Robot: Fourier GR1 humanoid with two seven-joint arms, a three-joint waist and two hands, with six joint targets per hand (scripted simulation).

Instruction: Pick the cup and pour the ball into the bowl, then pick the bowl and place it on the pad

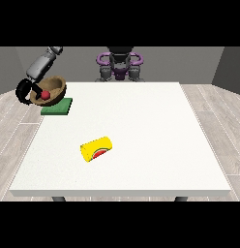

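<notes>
Bowl (51, 91) rides tilted in the hand at the view's left (25, 92), fingers curled round its rim, red ball (45, 95) inside, just above the green pad (57, 106), so level it and lower it squarely before you let go.

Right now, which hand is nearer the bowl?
Right, the hand at the view's left. It is at the brown bowl, fingers curled at its rim, above the green pad. No other hand shows in the front view, so its position cannot be told.
</notes>
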